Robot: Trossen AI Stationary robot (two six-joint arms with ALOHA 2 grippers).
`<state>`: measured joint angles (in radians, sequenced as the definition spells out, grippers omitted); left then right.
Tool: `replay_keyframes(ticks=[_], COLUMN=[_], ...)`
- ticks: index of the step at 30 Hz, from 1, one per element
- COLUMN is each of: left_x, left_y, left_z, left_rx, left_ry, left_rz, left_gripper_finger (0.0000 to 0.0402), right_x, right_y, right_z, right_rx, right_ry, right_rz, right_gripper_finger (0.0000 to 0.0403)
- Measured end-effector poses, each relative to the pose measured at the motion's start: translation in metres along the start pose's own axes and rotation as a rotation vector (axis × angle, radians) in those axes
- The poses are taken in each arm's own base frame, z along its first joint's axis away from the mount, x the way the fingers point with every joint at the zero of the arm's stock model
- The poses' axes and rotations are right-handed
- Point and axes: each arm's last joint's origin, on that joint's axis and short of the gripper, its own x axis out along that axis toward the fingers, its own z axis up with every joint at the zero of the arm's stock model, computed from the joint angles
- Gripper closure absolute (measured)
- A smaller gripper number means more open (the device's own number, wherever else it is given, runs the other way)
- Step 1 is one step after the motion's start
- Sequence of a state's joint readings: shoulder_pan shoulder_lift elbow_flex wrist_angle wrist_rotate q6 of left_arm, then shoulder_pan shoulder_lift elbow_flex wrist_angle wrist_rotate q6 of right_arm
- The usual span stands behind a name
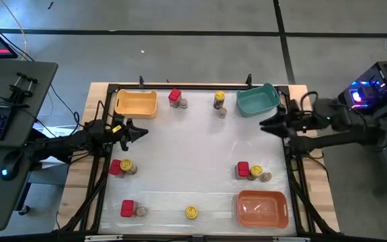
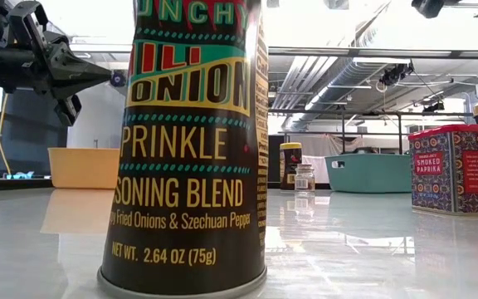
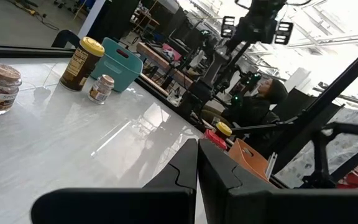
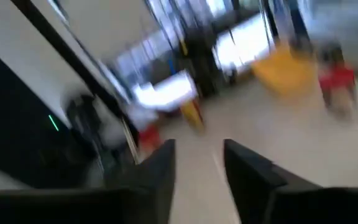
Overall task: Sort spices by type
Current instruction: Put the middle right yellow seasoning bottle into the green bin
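While the glossy white table (image 1: 193,154) mirrors the ceiling lights, the spices sit scattered in small clusters between a yellow tray (image 1: 136,103), a teal tray (image 1: 258,100) and an orange tray (image 1: 263,208). A tall cylindrical yellow-lidded jar (image 2: 187,141) reads "ONION", "SPRINKLE", "NET WT. 2.64 OZ (75g)"; a boxy red tin (image 2: 453,169) reads "SMOKED PAPRIKA". At the table's left edge the left gripper (image 1: 140,132) is clenched, holding nothing; by the teal tray the right gripper (image 1: 265,124) is parted, empty

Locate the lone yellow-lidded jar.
In the high view the yellow-lidded jar stands alone at the table's bottom edge, between the red box on its left and the orange tray on its right.
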<state>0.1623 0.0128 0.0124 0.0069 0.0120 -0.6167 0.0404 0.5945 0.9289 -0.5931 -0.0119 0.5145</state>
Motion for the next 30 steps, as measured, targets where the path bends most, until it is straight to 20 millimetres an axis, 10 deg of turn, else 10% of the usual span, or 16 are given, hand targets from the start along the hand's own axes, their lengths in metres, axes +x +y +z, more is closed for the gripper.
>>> replay_keyframes(ticks=[10,21,30], left_x=[0.0,0.0,0.0], left_y=[0.0,0.0,0.0], left_z=[0.0,0.0,0.0], left_rx=[0.0,0.0,0.0], left_ry=[0.001,0.0,0.0], left_rz=[0.0,0.0,0.0], left_gripper_finger=[0.0401,0.0401,0.0401], right_x=[0.059,0.119,0.129], right_y=[0.041,0.057,0.057], right_z=[0.011,-0.051,-0.095], right_rx=[-0.026,0.003,-0.095], right_ry=[0.732,1.144,1.244], right_rz=[-0.19,-0.479,-0.506], right_gripper_finger=[0.012,0.0111,0.0111])
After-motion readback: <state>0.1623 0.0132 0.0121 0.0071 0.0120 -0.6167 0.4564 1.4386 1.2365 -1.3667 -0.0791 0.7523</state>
